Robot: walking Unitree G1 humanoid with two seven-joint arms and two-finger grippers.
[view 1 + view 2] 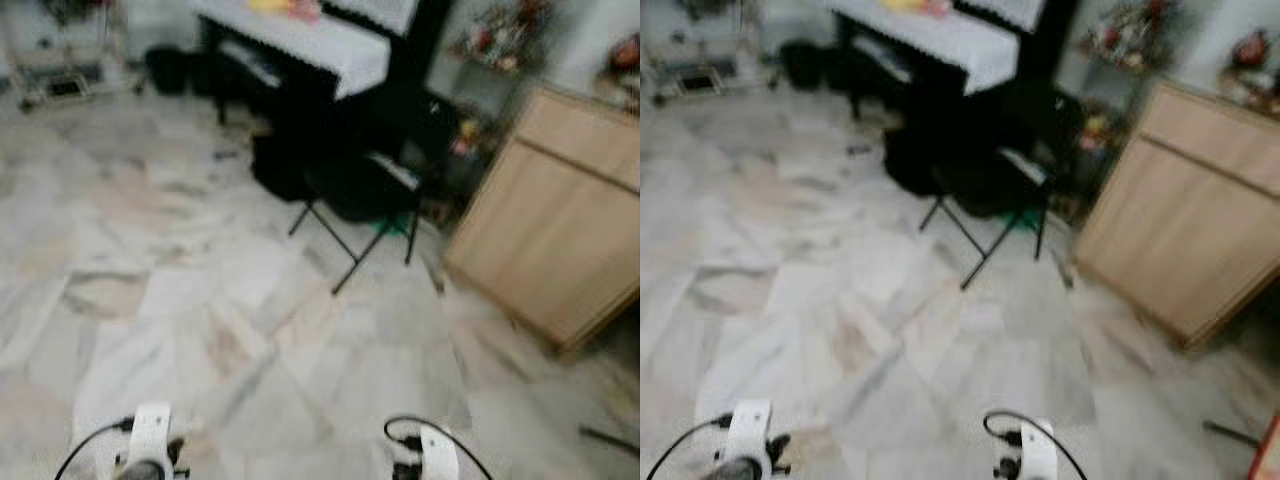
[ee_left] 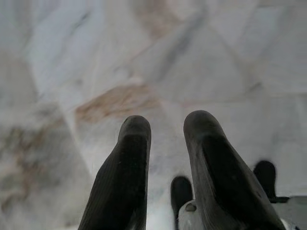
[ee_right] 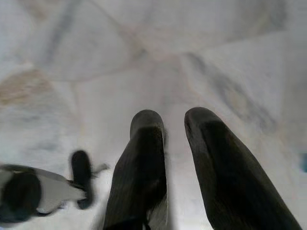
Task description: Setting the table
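While veined marble floor [image 1: 250,330] blurs, both grippers [image 2: 165,129] [image 3: 172,124] hang parted, empty.

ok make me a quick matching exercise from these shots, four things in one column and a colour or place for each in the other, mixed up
Things:
1. wooden cabinet
2. folding stool
3. tablecloth
4. left gripper

Places or colours:
A. white, draped over the dark furniture at the far end
B. empty, fingers apart, pointing down at the marble floor
C. light brown, standing on the robot's right
D. black, on crossed legs, in the middle of the room beside the cabinet

Pairs: 1-C, 2-D, 3-A, 4-B
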